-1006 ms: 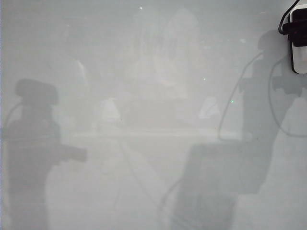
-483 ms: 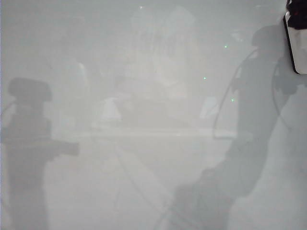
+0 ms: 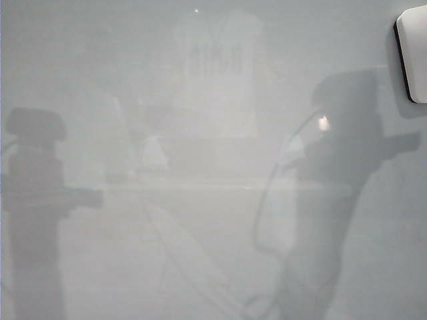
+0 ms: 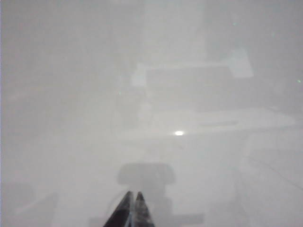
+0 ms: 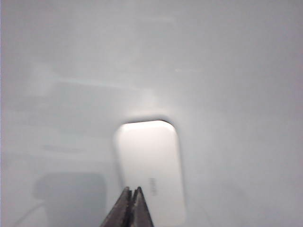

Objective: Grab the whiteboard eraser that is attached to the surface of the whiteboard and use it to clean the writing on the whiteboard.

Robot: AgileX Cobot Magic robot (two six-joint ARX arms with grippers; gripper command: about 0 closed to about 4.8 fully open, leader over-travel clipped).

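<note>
The right gripper has left the eraser [image 3: 415,53]: a second ago its black body sat over the eraser at the upper right edge of the exterior view, and now the eraser shows bare there, stuck flat to the whiteboard [image 3: 213,267]. The arm's shadow on the board has shifted inward and lower too, while the left arm's shadow has barely changed.

In the right wrist view the right gripper [image 5: 132,208] has its fingers [image 5: 124,210] clenched tip to tip, grasping nothing. The eraser [image 5: 149,165] lies on the board just beyond the fingertips and partly behind them; whether the tips touch it I cannot tell.

In the left wrist view the left gripper [image 4: 131,210] also has its fingers [image 4: 124,213] pressed together, empty, pointing at bare board [image 4: 71,94] with only its own shadow ahead. No writing can be made out among the faint reflections in any view.
</note>
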